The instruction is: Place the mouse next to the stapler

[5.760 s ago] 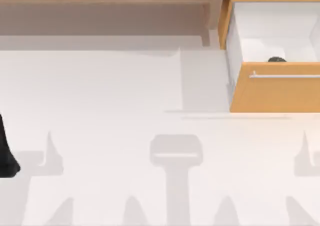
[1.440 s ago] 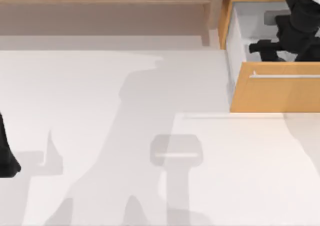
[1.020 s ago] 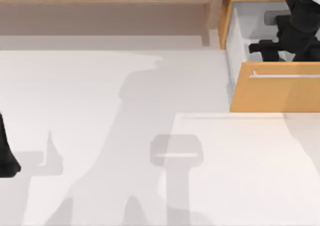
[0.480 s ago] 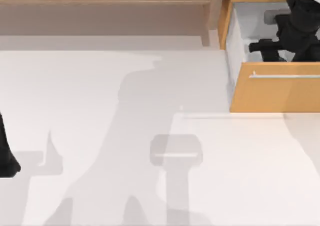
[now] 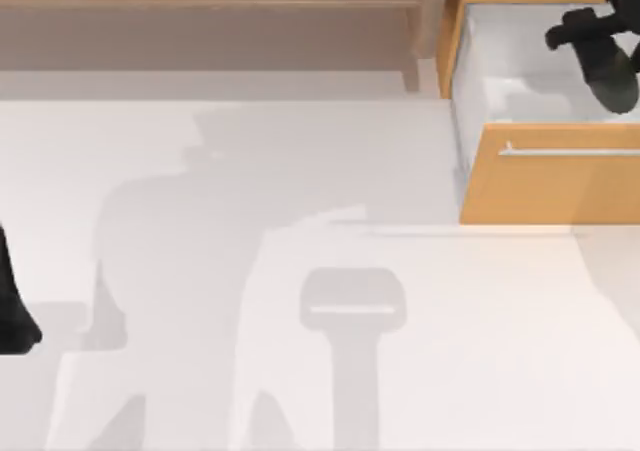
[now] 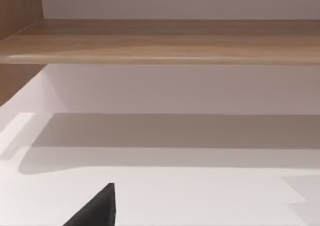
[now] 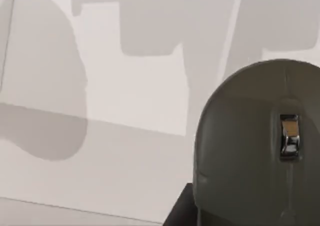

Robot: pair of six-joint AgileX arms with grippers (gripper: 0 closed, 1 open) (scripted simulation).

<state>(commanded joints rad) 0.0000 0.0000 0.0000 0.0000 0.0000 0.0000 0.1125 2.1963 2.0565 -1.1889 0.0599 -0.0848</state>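
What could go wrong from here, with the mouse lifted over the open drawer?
The mouse hangs from the right gripper above the drawer; a loose hold could drop it back inside. Swinging out low, it might clip the drawer front. No stapler is in sight, so the placement spot is uncertain.

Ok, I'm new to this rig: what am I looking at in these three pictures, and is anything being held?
Two robot arms work at a white table. The big picture looks down from above; the other two come from cameras on each wrist. The left arm sits parked at the table's left edge. The right gripper is over the open drawer at the far right and appears to hold the mouse, which looms close in the right wrist view.
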